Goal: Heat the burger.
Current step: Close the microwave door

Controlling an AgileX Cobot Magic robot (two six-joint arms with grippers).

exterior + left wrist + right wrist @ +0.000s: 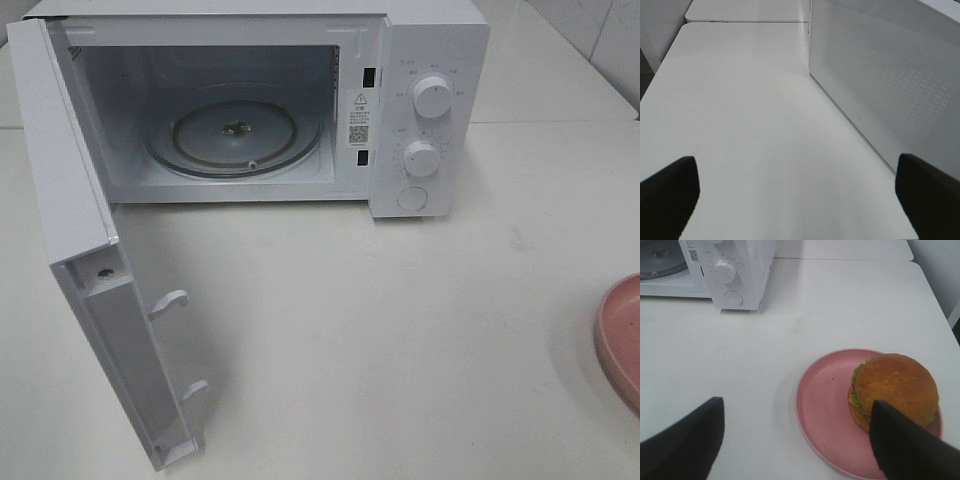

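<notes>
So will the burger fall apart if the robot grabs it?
Maybe. The burger is stacked layers, so they could slide. Its bun looks smooth, perhaps slippery. It sits off-centre on the pink plate, which may tip if pushed.

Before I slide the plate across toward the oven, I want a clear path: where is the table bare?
The table is bare between the microwave front and the pink plate. The open door crowds the left side. The turntable is empty. The burger fills the plate's far half.

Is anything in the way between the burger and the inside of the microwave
Nothing visible. The burger sits on the pink plate, bare table lies between it and the microwave, whose door is swung open.
</notes>
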